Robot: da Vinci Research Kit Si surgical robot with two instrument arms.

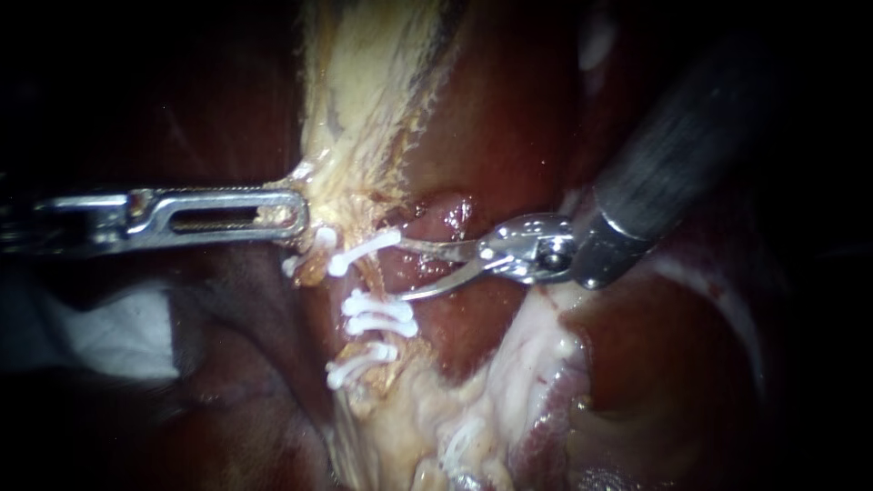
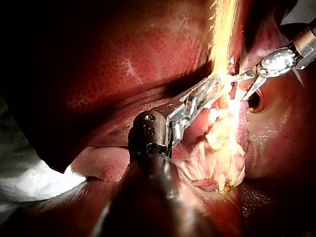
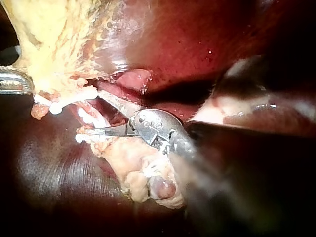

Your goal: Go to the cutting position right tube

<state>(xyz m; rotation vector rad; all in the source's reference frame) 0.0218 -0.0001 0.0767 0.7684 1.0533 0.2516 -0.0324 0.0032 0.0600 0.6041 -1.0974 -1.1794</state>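
Note:
A thin tube runs down from a pale yellow band of tissue and carries several white clips: one above, two together in the middle, one lower. My right instrument comes in from the upper right with its two thin blades open. Their tips stand just right of the tube, level with the bare stretch between the upper and middle clips. In the right wrist view these blades spread toward the clips. My left instrument is shut on the yellow tissue's edge, holding it taut.
Dark red liver surrounds the site. Pale fatty tissue lies below the right instrument. White gauze sits at the lower left, under the left shaft. In the left wrist view both instruments meet at the yellow band.

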